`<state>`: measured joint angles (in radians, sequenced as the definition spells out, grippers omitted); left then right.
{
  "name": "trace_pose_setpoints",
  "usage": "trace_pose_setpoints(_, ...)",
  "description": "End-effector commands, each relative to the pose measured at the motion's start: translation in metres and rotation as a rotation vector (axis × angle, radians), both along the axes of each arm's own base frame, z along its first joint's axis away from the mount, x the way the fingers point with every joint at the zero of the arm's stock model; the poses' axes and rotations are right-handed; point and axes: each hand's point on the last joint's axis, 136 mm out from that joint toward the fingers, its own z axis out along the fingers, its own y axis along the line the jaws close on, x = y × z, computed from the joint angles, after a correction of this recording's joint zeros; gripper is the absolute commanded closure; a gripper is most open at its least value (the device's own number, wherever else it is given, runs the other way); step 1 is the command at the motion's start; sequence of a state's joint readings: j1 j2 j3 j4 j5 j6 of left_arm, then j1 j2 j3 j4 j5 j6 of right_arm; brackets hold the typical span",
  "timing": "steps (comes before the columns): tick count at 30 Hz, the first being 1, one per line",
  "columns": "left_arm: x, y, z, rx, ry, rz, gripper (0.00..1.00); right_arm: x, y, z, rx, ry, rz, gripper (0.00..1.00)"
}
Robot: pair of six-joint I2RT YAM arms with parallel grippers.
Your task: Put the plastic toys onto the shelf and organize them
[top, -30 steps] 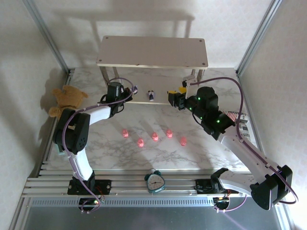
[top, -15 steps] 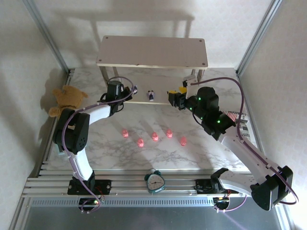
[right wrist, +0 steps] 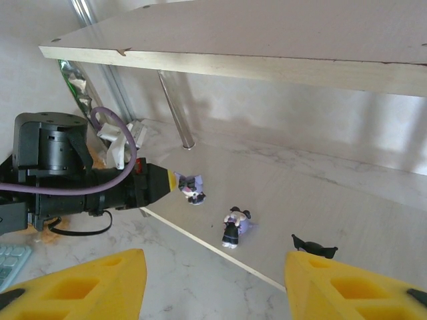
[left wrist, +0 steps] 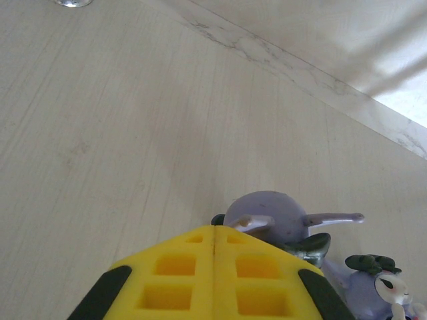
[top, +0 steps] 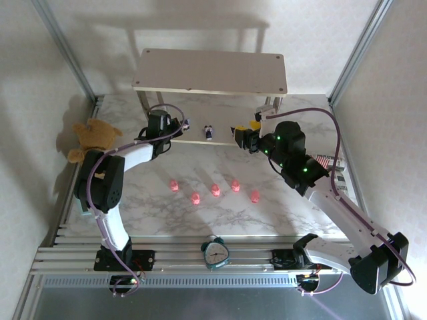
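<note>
left end effector [left wrist: 214,241], shut and empty, touches a purple figurine [left wrist: 270,213]: nudge slowly toward 12 o'clock. right end effector [right wrist: 213,267] half-open, empty.

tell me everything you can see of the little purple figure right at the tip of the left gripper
The small purple-and-white plastic figurine sits on the lower pale beige board of the two-tier shelf, near its left end. It looks like glossy moulded plastic, with a rounded lilac head, pale horn-like spikes, dark trim and a white face. Whether it is upright or tipped is unclear. The left gripper, its yellow fingers shut, meets it tip-on rather than around it.
</note>
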<state>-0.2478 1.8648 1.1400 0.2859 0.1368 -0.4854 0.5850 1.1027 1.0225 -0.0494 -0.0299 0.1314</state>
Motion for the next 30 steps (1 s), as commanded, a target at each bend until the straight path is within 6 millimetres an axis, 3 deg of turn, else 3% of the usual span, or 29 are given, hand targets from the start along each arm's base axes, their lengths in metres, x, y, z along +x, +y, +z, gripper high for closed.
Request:
trace_pose_setpoints(1, 0.011, 0.026, 0.005, 0.015, -0.012, 0.083, 1.00, -0.003, -0.002, 0.003, 0.013, -0.008, 0.006, 0.42)
trace_pose_setpoints(12, 0.008, 0.029, 0.024, 0.024, -0.053, 0.091, 0.98, -0.004, -0.004, 0.004, 0.013, -0.007, 0.002, 0.42)
trace_pose_setpoints(19, -0.006, 0.034, 0.054, 0.027, -0.126, 0.103, 0.92, -0.004, -0.006, 0.004, 0.006, -0.003, -0.008, 0.41)
trace_pose_setpoints(25, -0.033, 0.029, 0.090, 0.044, -0.214, 0.080, 0.91, -0.003, -0.009, 0.001, -0.017, 0.015, -0.023, 0.35)
trace_pose_setpoints(30, -0.073, 0.036, 0.117, 0.087, -0.288, 0.079, 0.86, -0.003, -0.025, -0.005, -0.070, 0.034, -0.094, 0.29)
